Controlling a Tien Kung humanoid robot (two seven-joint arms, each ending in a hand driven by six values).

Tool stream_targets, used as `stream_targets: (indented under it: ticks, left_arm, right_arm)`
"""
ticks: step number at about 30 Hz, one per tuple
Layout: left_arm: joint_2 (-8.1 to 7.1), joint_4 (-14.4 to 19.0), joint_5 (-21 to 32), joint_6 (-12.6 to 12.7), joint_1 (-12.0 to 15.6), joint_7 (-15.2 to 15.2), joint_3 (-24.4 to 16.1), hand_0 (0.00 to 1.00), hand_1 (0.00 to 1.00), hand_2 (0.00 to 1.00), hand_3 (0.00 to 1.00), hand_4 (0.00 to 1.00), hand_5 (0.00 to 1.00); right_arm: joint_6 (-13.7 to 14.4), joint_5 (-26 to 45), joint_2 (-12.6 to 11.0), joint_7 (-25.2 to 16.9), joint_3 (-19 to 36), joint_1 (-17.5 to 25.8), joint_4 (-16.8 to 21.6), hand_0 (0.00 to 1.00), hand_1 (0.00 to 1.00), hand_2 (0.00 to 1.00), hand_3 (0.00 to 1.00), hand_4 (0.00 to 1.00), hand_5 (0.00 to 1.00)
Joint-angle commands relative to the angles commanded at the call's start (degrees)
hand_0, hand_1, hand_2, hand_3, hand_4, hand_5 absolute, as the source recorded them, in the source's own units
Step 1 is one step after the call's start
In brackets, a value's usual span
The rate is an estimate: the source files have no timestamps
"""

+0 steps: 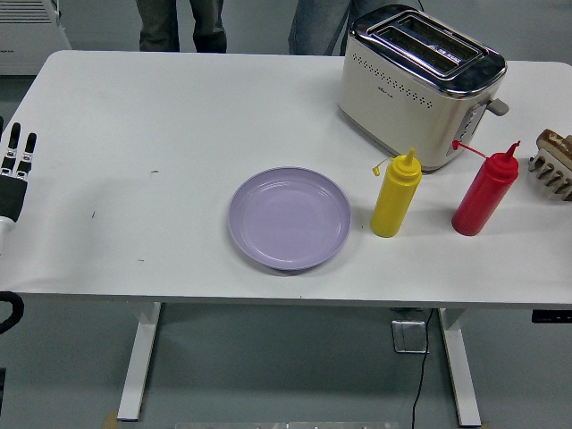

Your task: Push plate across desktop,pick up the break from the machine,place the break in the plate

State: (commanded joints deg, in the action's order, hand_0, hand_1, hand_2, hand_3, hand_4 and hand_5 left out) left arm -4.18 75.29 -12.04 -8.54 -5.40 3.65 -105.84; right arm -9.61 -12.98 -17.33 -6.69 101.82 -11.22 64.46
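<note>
Lavender plate (289,218): round, empty, upright, near table edge.
Left hand (15,170): fingers extended, holding nothing; right hand (553,163) out of view.

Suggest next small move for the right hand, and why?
Probably carry the right hand, now out of view, left over the red bottle and yellow bottle toward the plate, which sits empty.

White table (179,107) | lilac plate (289,218) near front edge, centre | cream-and-chrome toaster (417,85) at far right | yellow squeeze bottle (395,195) and red squeeze bottle (483,191) upright before toaster | 5 items total
</note>
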Motion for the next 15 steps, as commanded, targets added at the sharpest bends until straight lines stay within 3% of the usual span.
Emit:
stream_targets:
  ticks: [15]
  left_arm:
    - [-0.07,0.1,0.0,0.0,-0.2,0.0,0.0,0.837,0.835,0.874,0.832,0.665,0.998]
  right_arm:
    - [0.0,0.0,0.0,0.0,0.1,-0.1,0.0,0.811,0.792,0.791,0.795,0.429,0.416]
